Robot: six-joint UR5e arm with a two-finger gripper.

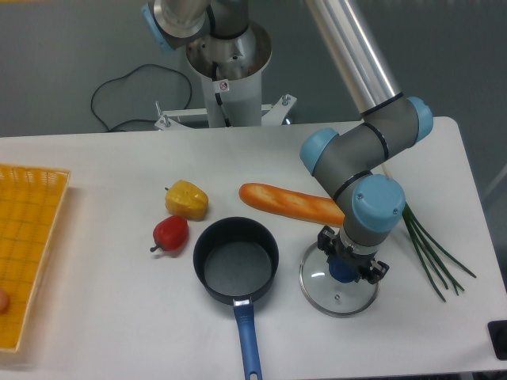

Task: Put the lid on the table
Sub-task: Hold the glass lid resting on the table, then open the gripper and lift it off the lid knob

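Resting flat on the white worktop [103, 158], the lid [339, 283] lies near the front right area, just to the right of the saucepan [236, 261]. Its clear glass disc shows the worktop surface through it, and the small vent hole faces the front edge. The blue knob at the lid's centre sits directly beneath the pincer [352, 267].

The pincer points straight down over the knob, with a dark finger visible on each side of it. Whether the fingers press on the knob or stand slightly clear of it cannot be told from this view, as the wrist housing covers the contact area.

The saucepan is uncovered, with a dark interior and a blue handle pointing toward the front edge. Lid and saucepan are close but do not touch.

Other items on the worktop:
- A baguette [291, 203] lies behind the lid, its right end hidden by the arm.
- A yellow pepper [187, 199] and a red pepper [170, 233] sit left of the saucepan, just beside each other.
- Green chives [432, 249] lie to the right of the lid.
- A yellow mesh tray [28, 253] occupies the far left edge.
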